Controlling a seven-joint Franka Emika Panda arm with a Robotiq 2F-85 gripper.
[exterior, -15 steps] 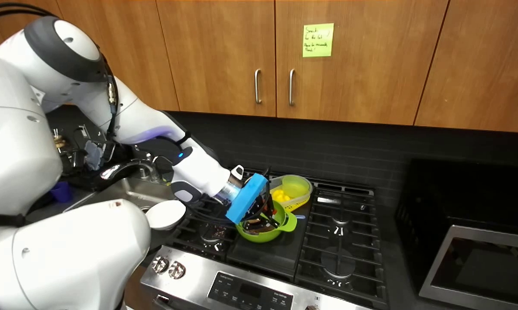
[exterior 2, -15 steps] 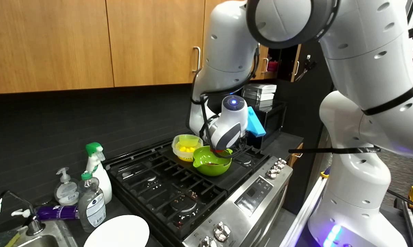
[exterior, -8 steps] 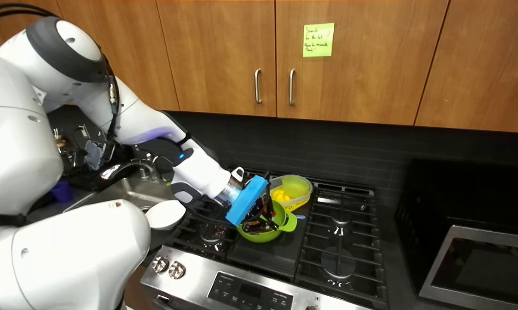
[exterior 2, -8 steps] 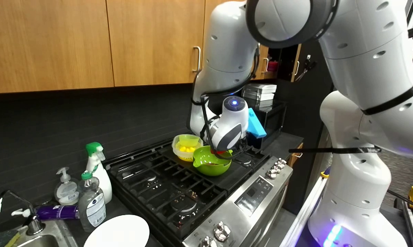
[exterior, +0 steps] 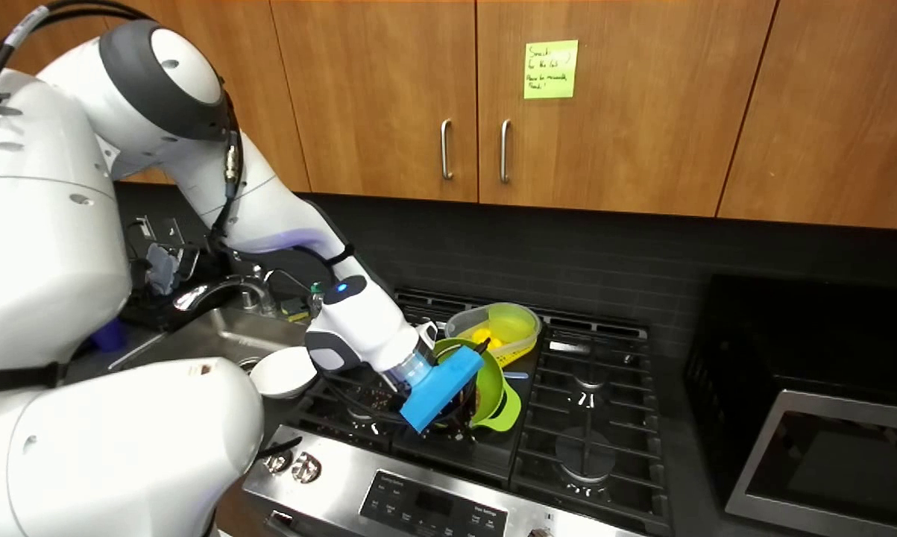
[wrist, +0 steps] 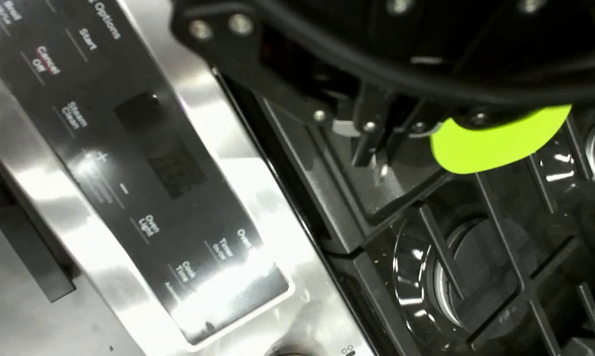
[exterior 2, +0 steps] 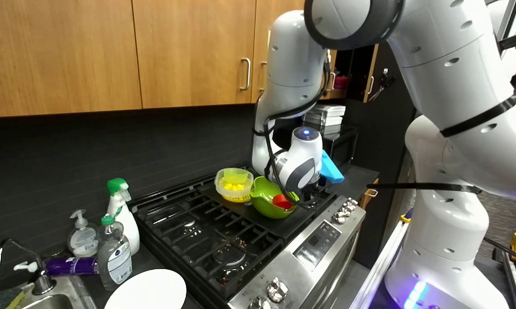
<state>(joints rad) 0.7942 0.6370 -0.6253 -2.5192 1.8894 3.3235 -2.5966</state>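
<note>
The bright green bowl [exterior: 487, 382] is tipped on the stove's dark centre section, its near side lower, in both exterior views [exterior 2: 270, 207]. A red cup-like thing [exterior 2: 282, 201] lies inside it. My gripper is against the bowl's near side, mostly hidden behind a blue block [exterior: 442, 388] on the wrist. In the wrist view the fingers of the gripper [wrist: 371, 155] look close together, low over the stove. Whether something thin is between them is hidden. The bowl's green handle [wrist: 495, 143] shows just right of the fingers; the rest of the bowl is hidden there.
A clear tub with yellow things [exterior: 526, 350] stands behind the bowl. Burner grates [exterior: 590, 418] flank it. The control panel [wrist: 144, 163] is at the stove's front. A white bowl [exterior: 282, 373], the sink [exterior: 232, 335], bottles [exterior 2: 116, 253] and a microwave [exterior: 828, 462] stand around.
My gripper has moved from over the bowl toward the stove's front. The bowl has shifted along and changed from upright to tipped, and the red thing inside shows more.
</note>
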